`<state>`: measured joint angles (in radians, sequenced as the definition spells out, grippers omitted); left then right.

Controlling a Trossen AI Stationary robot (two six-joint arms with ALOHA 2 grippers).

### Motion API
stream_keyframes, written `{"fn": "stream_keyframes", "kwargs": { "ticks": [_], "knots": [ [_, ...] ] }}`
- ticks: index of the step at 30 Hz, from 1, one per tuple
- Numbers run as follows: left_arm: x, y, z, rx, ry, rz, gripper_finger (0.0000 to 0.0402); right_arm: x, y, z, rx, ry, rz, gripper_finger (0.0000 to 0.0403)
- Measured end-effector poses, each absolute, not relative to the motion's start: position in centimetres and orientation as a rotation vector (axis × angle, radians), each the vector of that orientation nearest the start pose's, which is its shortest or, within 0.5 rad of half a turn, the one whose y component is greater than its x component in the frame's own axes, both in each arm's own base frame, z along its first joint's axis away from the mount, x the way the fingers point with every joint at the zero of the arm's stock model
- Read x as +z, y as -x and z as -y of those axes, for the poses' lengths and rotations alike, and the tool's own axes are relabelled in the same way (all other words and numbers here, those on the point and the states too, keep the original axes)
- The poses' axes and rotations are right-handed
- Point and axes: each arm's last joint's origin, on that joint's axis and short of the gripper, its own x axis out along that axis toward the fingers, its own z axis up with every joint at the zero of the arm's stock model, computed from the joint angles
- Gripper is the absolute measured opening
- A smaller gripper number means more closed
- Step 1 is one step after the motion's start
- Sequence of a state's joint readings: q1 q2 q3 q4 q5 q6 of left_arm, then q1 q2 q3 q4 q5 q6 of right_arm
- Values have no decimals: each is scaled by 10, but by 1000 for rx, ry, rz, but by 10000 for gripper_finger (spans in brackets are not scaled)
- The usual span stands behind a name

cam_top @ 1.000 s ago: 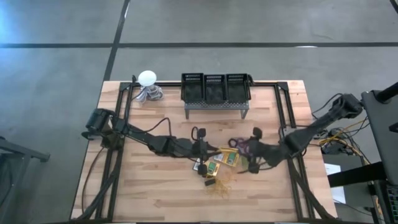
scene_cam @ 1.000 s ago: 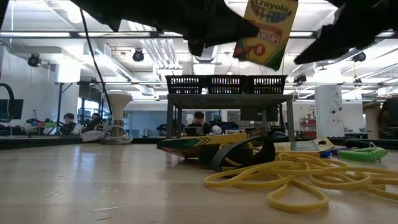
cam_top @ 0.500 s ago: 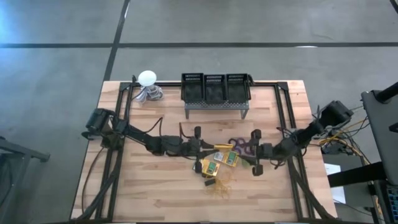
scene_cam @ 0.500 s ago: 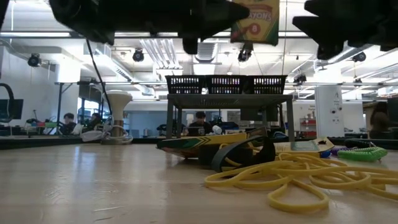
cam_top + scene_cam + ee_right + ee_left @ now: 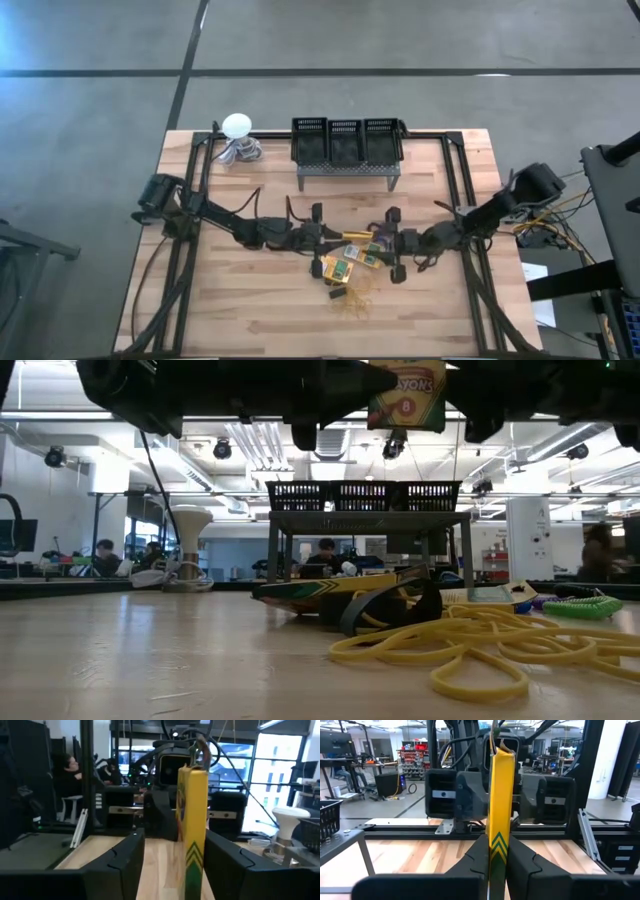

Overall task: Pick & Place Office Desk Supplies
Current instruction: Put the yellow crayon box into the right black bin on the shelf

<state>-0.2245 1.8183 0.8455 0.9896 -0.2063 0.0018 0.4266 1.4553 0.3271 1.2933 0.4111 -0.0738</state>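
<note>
I'm looking into a lab: ceiling strip lights (image 5: 250,445), people at desks (image 5: 105,555) left, shelving racks (image 5: 415,752) upper left.

The desk (image 5: 250,300) is pale butcher-block wood, standing on a grey concrete floor (image 5: 400,40) crossed by dark seam lines. Level across the desk, a large open workshop shows: white ceiling with long strip lights (image 5: 255,445), pale columns (image 5: 528,525), and people seated at distant workstations (image 5: 105,555). Bright tall windows (image 5: 280,760) show in the right wrist view, and red shelving (image 5: 417,752) stands far back in the left wrist view.
</note>
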Motion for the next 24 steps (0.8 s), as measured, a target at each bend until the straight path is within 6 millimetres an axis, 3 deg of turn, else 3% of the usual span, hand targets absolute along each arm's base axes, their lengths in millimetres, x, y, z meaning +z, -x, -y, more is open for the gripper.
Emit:
{"fn": "stream_keyframes", "kwargs": {
  "ticks": [16, 19, 24],
  "knots": [
    [192, -361, 77, -24, -36, 1, 41, 192, -235, -92, -3, 36, 72, 24],
    [191, -361, 77, -24, -56, -19, 72, 184, -230, -90, -9, -8, 39, 25],
    [189, -359, 75, -19, -133, -88, 157, 170, -216, -90, -88, -66, -15, 29]
  ]
}}
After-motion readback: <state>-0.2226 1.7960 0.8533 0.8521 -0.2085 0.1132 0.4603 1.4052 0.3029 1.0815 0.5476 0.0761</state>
